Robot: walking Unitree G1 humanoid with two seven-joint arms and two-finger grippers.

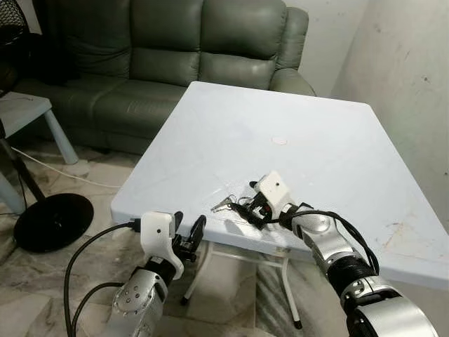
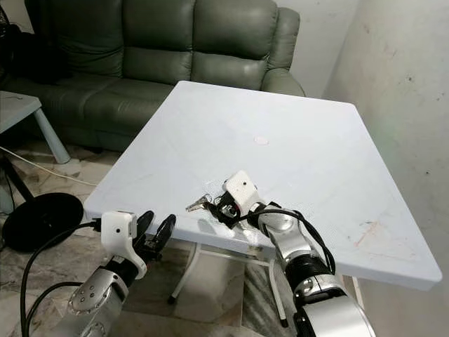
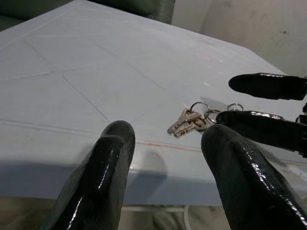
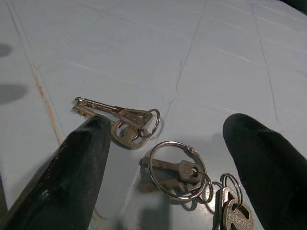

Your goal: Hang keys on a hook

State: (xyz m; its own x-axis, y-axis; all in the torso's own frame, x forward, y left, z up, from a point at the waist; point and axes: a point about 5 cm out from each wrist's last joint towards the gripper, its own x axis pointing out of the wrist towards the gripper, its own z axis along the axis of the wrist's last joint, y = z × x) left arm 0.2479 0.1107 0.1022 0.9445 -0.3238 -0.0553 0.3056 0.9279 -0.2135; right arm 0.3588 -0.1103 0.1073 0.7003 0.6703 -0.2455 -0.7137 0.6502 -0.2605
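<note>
A bunch of silver keys (image 1: 223,205) on linked rings lies on the white table (image 1: 280,112), close to its near edge. My right gripper (image 1: 247,209) rests low over the table with its fingers open on either side of the keys (image 4: 129,125) and their large ring (image 4: 175,165), holding nothing. My left gripper (image 1: 188,228) hangs open just off the table's near edge, a little above the tabletop, pointing at the keys (image 3: 189,120). The right gripper's black fingers (image 3: 266,85) show beyond the keys in the left wrist view.
A grey-green sofa (image 1: 175,42) stands behind the table. A black round fan base (image 1: 52,221) and a small white side table (image 1: 24,109) sit on the marble floor at the left. A wall (image 1: 407,70) runs along the right. A small white disc (image 1: 280,140) lies mid-table.
</note>
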